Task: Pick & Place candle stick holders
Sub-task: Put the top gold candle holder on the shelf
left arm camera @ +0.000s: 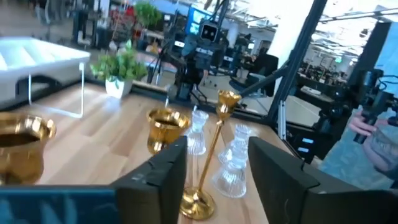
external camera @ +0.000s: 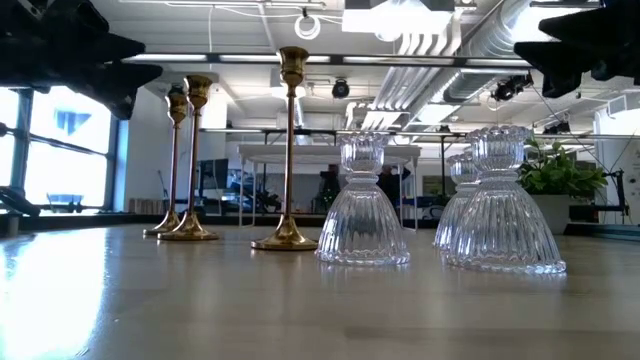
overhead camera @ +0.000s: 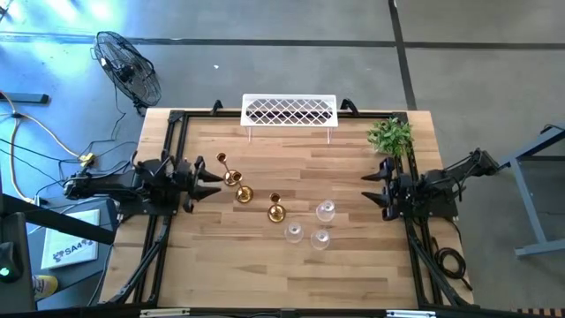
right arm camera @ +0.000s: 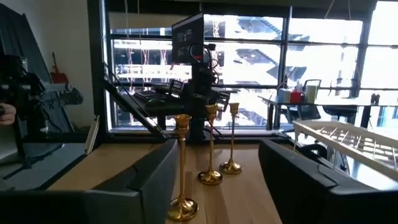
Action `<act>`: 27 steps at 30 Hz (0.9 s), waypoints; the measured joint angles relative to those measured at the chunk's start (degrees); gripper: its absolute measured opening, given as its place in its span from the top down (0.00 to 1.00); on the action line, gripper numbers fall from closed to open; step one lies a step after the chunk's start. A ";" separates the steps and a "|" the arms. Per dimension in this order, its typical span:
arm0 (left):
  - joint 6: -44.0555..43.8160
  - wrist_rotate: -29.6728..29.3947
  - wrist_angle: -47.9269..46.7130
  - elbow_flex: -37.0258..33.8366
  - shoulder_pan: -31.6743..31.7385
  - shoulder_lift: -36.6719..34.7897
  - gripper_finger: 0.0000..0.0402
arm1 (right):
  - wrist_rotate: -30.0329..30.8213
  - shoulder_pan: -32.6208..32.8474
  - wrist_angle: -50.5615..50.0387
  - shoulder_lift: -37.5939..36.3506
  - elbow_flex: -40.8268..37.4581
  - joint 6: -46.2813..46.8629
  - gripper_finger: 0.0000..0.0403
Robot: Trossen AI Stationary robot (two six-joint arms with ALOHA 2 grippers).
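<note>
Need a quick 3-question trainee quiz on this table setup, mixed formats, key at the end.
1. Count: how many gold candle holders and how many glass candle holders stand on the table?
2. True or false: the left gripper is holding a gold candle holder.
3. Multiple choice: what stands at the table's far edge, between the arms?
A. a white lattice rack
B. a red toolbox
C. a stack of plates

Key:
1. Three gold, three glass.
2. False; its fingers are open beside the nearest one, and those of the right gripper opposite are open too.
3. A
</note>
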 joint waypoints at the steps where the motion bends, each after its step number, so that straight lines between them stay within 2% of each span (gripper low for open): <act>1: 1.29 0.08 0.75 0.02 0.00 0.00 0.55 | -0.07 0.01 0.21 -0.02 0.32 -0.17 0.42; 6: 7.07 1.18 6.13 0.13 0.00 0.00 0.54 | -0.56 0.02 0.38 -0.02 0.66 -0.14 0.37; 11: 6.96 0.96 17.14 0.29 0.00 -0.02 0.54 | -0.45 0.00 1.03 -0.02 0.76 -0.61 0.36; 14: 6.47 0.69 17.45 3.39 0.00 -0.02 0.54 | -0.44 0.01 1.39 -0.02 0.77 -1.21 0.36; 17: 7.05 -2.90 9.56 9.13 -0.02 -0.03 0.54 | -0.44 0.00 1.86 -0.02 0.79 -1.23 0.36; 24: 6.61 -17.62 -17.34 28.70 -0.02 4.81 0.54 | 0.17 0.02 2.13 -0.02 0.88 -0.18 0.36; 27: 2.82 -24.76 -26.70 35.76 -0.02 7.38 0.54 | 2.05 0.02 2.99 -0.02 0.88 -0.16 0.36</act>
